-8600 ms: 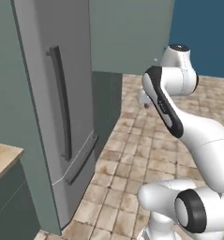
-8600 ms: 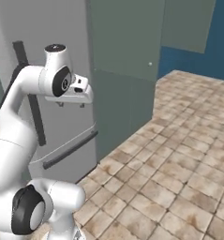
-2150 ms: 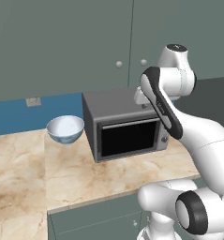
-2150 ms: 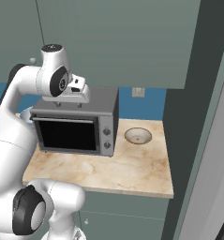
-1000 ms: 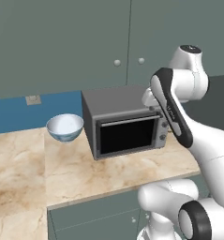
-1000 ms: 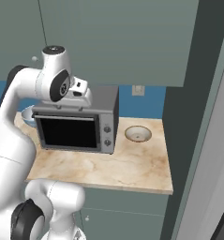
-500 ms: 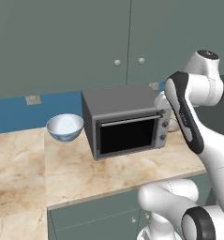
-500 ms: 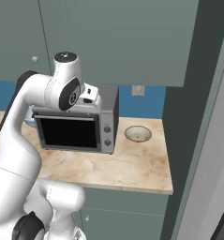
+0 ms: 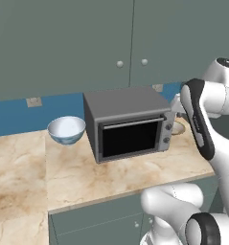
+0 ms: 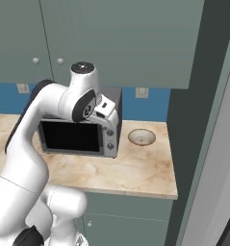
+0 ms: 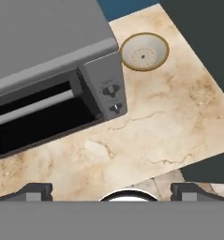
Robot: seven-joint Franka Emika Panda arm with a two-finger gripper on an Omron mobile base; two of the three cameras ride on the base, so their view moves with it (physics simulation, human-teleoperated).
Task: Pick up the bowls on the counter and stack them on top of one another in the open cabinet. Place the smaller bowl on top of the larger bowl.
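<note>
Since the last frame your arm has swung right past the microwave [image 9: 128, 122], its empty gripper [image 11: 111, 190] spread wide above the counter [image 11: 169, 117], small bowl [image 11: 144, 51] ahead.

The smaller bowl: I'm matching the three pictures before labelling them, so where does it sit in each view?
Left base view: the smaller bowl peeks out at mid-right, behind the microwave's right side, partly hidden by the microwave.
Right base view: right of centre, on the counter beside the microwave.
Hand view: upper right, past the microwave's knob corner.
Shared landmark: the microwave's knob panel.
</note>
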